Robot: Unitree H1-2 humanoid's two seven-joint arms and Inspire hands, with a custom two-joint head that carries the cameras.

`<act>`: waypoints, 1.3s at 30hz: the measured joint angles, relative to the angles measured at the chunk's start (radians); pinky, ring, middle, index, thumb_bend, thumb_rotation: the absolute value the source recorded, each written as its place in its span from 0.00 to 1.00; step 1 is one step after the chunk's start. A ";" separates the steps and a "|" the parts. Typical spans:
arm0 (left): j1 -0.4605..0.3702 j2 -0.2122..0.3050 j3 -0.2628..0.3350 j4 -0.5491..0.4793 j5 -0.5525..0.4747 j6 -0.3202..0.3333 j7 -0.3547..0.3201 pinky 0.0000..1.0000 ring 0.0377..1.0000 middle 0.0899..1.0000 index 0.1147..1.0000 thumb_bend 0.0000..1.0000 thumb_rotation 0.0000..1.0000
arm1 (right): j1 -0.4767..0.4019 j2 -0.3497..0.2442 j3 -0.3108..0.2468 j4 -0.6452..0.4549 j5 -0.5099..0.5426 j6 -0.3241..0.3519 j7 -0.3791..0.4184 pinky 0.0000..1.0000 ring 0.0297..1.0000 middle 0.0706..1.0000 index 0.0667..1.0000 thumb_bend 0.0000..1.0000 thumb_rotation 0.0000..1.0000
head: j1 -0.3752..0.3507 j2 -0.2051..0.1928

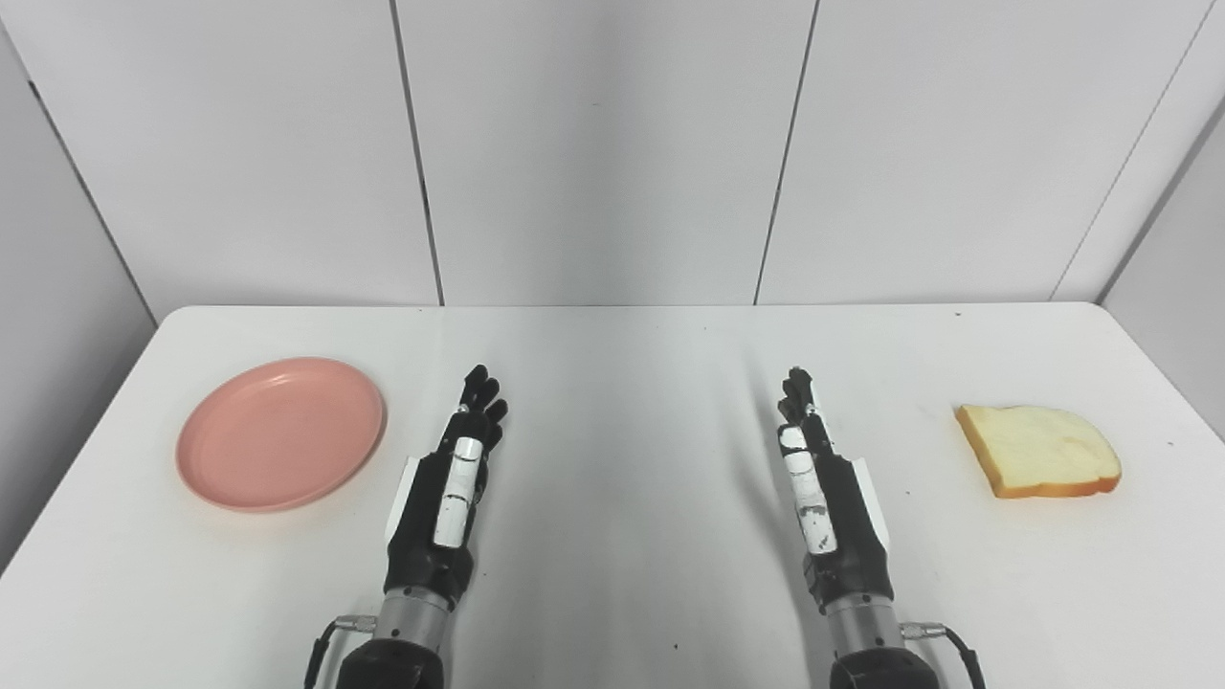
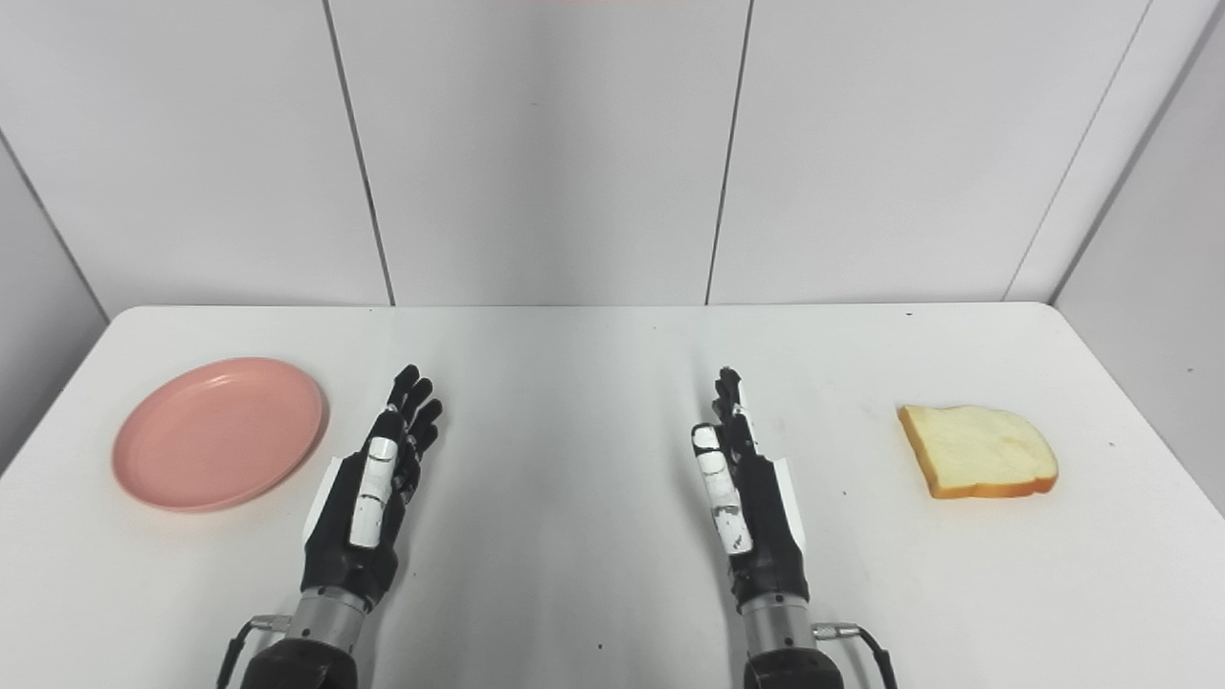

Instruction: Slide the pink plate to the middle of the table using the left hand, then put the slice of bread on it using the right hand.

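While both hands rest released, left hand [image 1: 450,488] beside the pink plate [image 1: 280,433], right hand [image 1: 821,488] apart from the bread slice [image 1: 1038,450], a glancing push could skid the plate off the tabletop [image 1: 612,383].

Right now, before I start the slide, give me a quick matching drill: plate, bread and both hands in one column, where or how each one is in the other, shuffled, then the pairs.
Column one:
1. plate
2. bread
3. left hand
4. right hand

Column two:
A. open, a short way right of the plate, touching nothing
B. empty, on the table's left side
C. open, between the table's middle and the bread
D. lying flat on the table's right side

Pairs: 1-B, 2-D, 3-A, 4-C
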 measured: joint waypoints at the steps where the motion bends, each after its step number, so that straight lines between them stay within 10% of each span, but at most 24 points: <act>1: 0.000 0.000 0.000 -0.001 0.000 0.001 0.000 1.00 0.97 0.98 0.98 0.72 0.95 | 0.000 0.000 0.000 0.000 0.000 0.000 0.000 1.00 1.00 1.00 1.00 0.73 1.00 | 0.000 0.000; 33: 0.000 -0.003 -0.002 0.002 0.002 -0.002 0.007 1.00 0.96 0.98 0.98 0.70 0.94 | 0.002 -0.001 0.001 -0.001 0.019 0.000 -0.002 1.00 1.00 1.00 1.00 0.72 1.00 | 0.011 -0.003; 39: 0.000 -0.040 -0.004 0.012 0.008 -0.006 0.034 0.99 0.95 0.96 0.96 0.74 0.93 | 0.005 -0.016 -0.006 -0.001 0.043 0.000 0.003 1.00 1.00 1.00 1.00 0.72 1.00 | 0.124 -0.029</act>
